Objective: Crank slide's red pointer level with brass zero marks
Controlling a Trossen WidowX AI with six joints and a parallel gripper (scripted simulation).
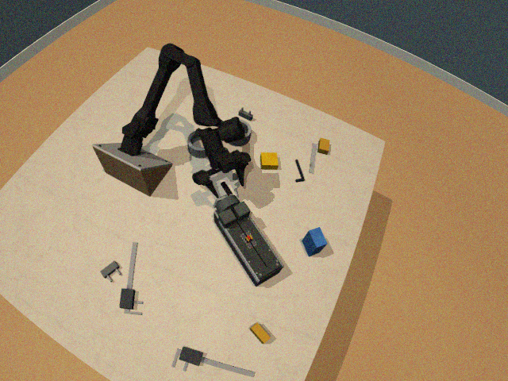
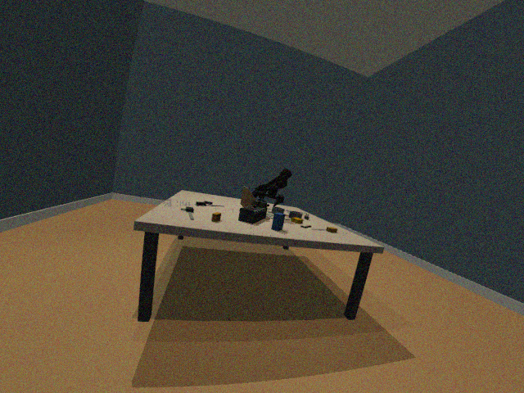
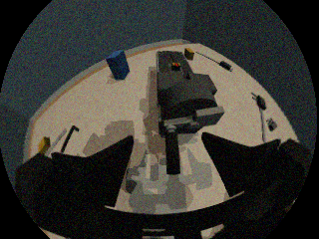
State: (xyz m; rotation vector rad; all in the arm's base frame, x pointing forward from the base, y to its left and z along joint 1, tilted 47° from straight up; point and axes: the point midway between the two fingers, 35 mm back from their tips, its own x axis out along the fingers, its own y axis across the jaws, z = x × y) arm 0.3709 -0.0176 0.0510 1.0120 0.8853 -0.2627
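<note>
a pale, faintly mottled table top looking smooth and matt here, and the black jointed robot arm shows a dull, plastic-like finish; now the blue rectangular block, flat and matt, while the dark grey boxy machine looks like matt metal.
</note>
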